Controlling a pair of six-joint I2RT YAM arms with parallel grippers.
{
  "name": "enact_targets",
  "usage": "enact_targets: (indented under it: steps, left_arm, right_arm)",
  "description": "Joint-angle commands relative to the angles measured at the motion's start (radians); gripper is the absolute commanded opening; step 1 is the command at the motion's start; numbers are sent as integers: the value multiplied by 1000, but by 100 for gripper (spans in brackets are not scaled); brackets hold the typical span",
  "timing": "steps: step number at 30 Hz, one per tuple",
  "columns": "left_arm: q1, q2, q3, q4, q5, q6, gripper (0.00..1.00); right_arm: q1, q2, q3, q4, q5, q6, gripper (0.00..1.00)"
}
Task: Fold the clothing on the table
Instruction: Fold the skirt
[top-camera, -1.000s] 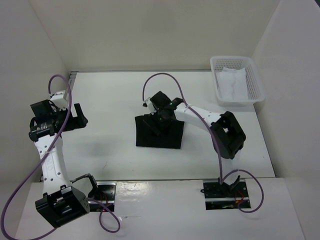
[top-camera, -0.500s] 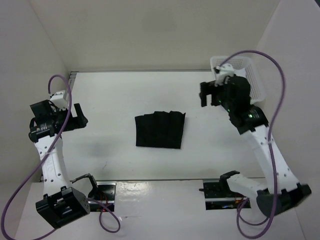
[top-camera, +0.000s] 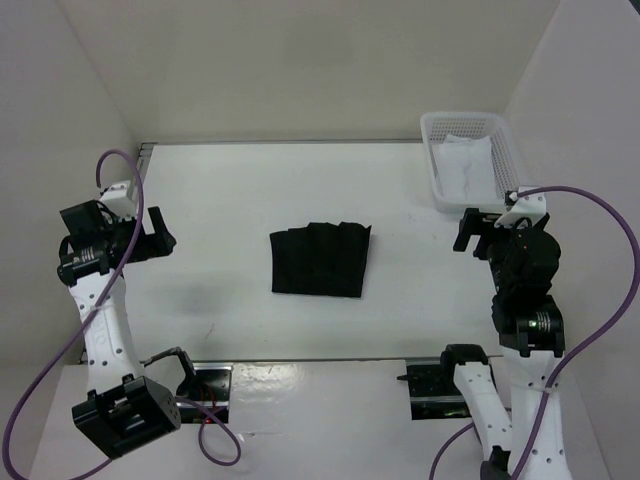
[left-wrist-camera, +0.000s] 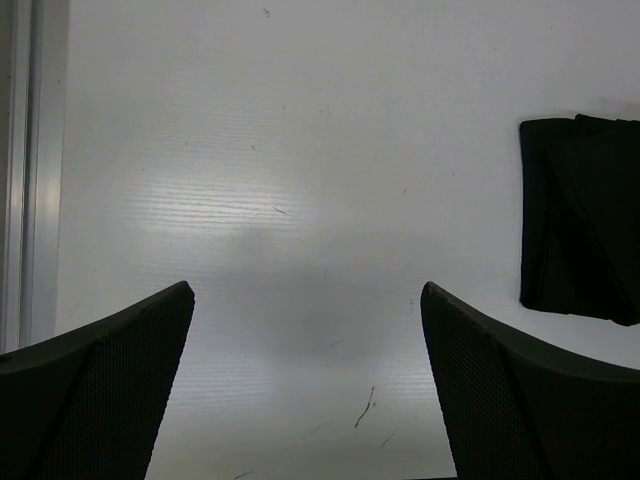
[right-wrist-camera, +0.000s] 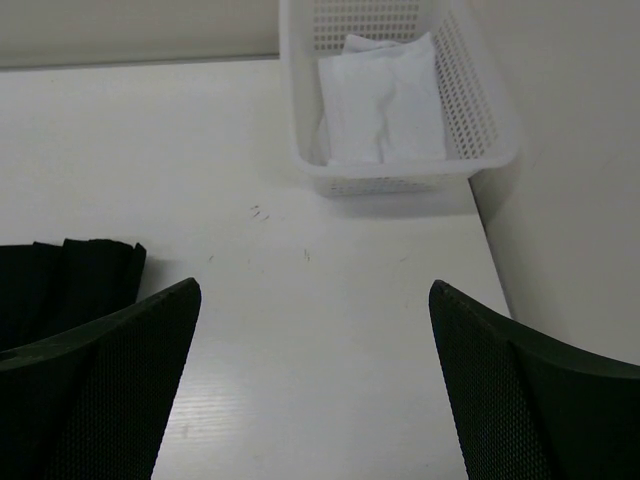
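Clothing (top-camera: 320, 260) lies mid-tabletop (top-camera: 220, 190), a compact folded rectangle. Left pincer (top-camera: 163, 233) and right pincer (top-camera: 466, 232) hang well apart either side, jaws wide, holding nothing. Likely parked clear because folding looks done.

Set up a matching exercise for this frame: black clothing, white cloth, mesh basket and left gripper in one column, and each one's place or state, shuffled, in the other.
Things
1. clothing
2. white cloth
3. mesh basket
4. left gripper

Places or states
A. inside the basket
B. open, above the left side of the table
C. flat in the middle of the table, nothing touching it
D. standing at the far right corner of the table

Pairs: 1-C, 2-A, 3-D, 4-B
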Motion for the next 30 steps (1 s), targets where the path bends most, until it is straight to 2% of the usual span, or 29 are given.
enact_targets:
  steps: [1, 9, 30]
  left_arm:
    - [5, -19, 12, 12, 17, 9, 100]
    - [5, -72, 12, 12, 8, 9, 100]
    - [5, -82, 12, 12, 17, 9, 100]
  right_arm:
    - [-59, -20, 4, 18, -54, -9, 99]
    - [-78, -9, -5, 27, -22, 0, 99]
    - [-88, 0, -15, 27, -31, 0, 99]
